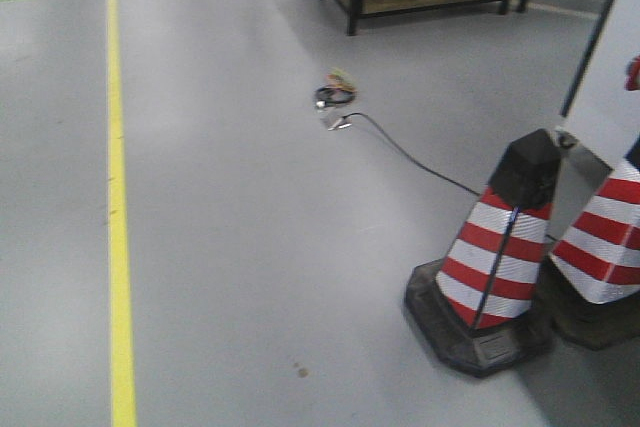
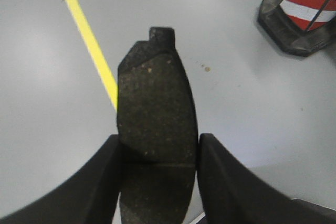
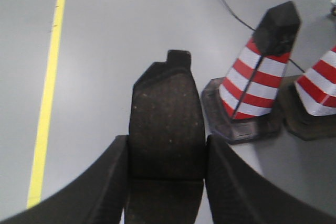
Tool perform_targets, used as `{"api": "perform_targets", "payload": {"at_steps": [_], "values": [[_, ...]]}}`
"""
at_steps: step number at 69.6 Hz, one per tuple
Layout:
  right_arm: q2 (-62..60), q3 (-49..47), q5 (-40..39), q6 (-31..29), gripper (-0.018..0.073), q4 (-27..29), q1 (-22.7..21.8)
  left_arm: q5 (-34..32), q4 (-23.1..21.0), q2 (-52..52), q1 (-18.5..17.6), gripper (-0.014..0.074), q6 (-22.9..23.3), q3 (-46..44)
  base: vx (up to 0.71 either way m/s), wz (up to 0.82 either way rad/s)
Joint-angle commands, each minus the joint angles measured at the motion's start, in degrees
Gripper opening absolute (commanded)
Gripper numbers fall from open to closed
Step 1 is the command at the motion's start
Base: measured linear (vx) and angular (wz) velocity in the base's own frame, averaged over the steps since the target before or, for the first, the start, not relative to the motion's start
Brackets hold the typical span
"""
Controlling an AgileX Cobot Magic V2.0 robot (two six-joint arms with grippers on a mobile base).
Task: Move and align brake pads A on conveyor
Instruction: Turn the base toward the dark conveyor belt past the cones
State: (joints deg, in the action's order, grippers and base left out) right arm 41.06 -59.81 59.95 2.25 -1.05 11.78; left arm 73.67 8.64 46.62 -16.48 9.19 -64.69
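Looked mid-carry: pinched one brake pad (image 2: 155, 103) in left gripper (image 2: 157, 153), second pad (image 3: 167, 116) in right gripper (image 3: 167, 153), over bare floor (image 2: 257, 108). Needed reaching the unseen conveyor next.

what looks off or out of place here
The left hand grips a brake pad and the right hand another brake pad, both over bare floor; no conveyor shows in any view. A loose cable trails across it toward the striped cones.
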Motion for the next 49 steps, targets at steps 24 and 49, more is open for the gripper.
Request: {"api": "perform_targets", "payload": {"at_steps": [24,49], "values": [[-0.01,-1.51,-4.62,-0.27,-0.0008,-0.40,0.02,-1.80,0.45,-0.17,-0.33,-0.0006,0.43,-1.19,0.33,-0.55],[-0.01,-1.51,-4.62,-0.27,-0.0008,-0.40,0.02,-1.80,0.45,-0.17,-0.33,-0.0006,0.43,-1.19,0.32,-0.62]]}}
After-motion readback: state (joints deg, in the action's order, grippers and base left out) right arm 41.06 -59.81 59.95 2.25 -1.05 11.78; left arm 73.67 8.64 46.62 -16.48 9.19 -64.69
